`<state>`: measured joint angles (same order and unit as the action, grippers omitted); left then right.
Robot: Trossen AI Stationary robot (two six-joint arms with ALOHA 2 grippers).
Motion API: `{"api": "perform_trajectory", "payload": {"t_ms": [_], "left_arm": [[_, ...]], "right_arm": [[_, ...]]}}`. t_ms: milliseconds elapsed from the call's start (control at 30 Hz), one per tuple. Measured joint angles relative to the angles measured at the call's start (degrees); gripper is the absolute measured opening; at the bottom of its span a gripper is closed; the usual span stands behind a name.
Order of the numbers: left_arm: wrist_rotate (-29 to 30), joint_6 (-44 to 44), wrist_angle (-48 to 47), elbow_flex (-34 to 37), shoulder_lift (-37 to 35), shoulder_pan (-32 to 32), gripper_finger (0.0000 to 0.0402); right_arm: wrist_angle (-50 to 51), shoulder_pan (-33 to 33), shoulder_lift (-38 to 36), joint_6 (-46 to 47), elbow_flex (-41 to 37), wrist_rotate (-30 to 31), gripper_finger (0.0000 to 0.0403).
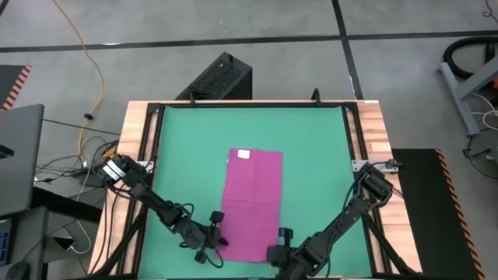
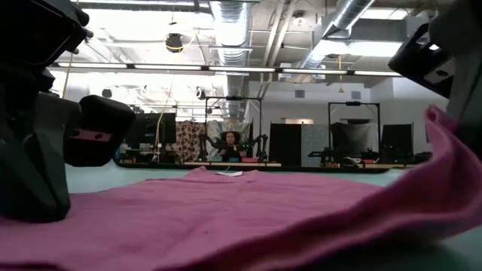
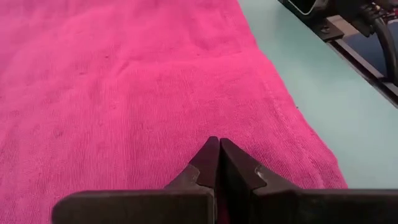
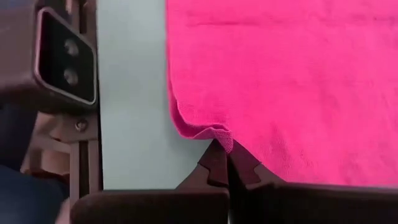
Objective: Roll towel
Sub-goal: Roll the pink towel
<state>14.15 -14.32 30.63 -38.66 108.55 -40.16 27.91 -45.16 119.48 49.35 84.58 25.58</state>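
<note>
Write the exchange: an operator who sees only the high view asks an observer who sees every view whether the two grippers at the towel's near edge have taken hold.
Operator: Has the right gripper got the towel?
Observer: Yes. The right wrist view shows it shut on a bunched corner.
Operator: Is that corner off the mat, and what about the left gripper?
Observer: In the low view that corner rises above the flat cloth. The left gripper is shut over the towel; whether it pinches cloth, I cannot tell.

One towel [image 1: 253, 204] with one tag [image 1: 243, 154]; two grippers, left [image 1: 220, 238] and right [image 1: 274, 253]; one mat [image 1: 311, 155]; one table [image 1: 373, 136].
</note>
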Motion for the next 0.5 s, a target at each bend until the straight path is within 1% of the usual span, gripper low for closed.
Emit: {"api": "perform_trajectory", "payload": {"t_ms": [100, 200, 333, 500], "left_arm": [[-2.07, -0.06, 0.34, 0.06, -0.31, -0.05, 0.0], [-2.85, -0.05, -0.28, 0.12, -1.01, -0.07, 0.0], [-3.9, -0.04, -0.67, 0.18, -1.66, 0.06, 0.0], [-3.88, -1.06, -0.59, 0.18, -1.66, 0.09, 0.0]], "right_arm": [[0.5, 0.72, -0.64, 4.65, 0.0, -0.11, 0.0002], [0.36, 1.5, -1.37, 8.63, 0.0, 0.04, 0.0002], [0.6, 2.2, -2.51, 11.97, 0.0, 2.66, 0.0003], [6.32, 2.94, -3.46, 20.13, 0.02, 2.63, 0.0005]]}}
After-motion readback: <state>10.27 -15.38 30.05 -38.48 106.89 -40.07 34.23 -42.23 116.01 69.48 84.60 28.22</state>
